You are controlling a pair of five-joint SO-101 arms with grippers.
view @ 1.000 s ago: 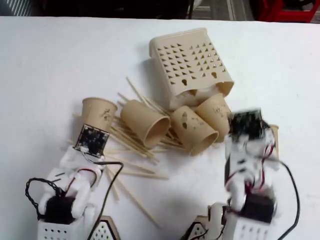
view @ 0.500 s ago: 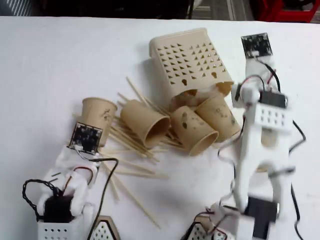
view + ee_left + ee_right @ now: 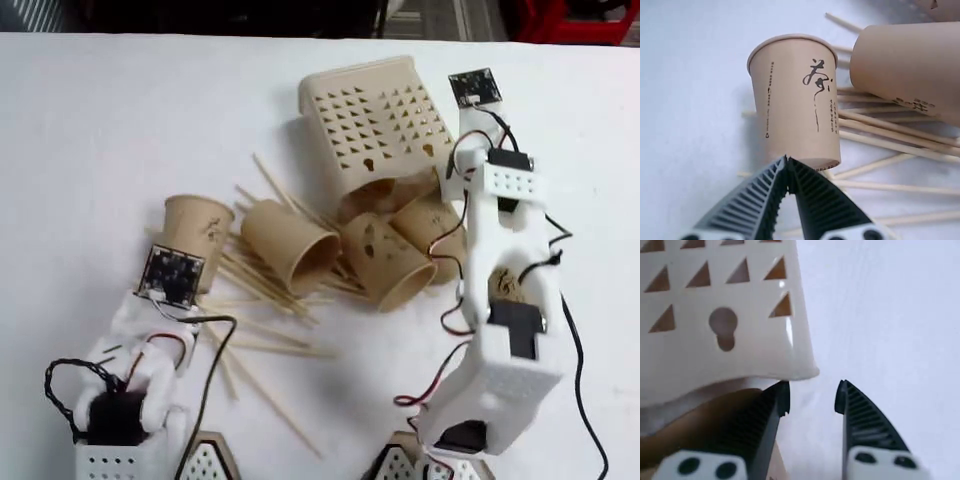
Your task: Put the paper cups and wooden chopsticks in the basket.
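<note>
Basket is lying tipped, upper centre; your right gripper is gaping at its rim, likely for righting; left gripper is resting closed.

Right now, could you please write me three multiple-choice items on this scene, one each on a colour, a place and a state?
1. The basket is: A cream; B red; C black.
2. The chopsticks lie: A in the basket; B on the table by the cups; C inside a cup.
3. The left arm's jaws are: A shut and empty; B shut on a cup; C wide open.
Answers: 1 A, its perforated wall is pale cream; 2 B, they are strewn over the tabletop; 3 A, the tips meet, holding nothing.
</note>
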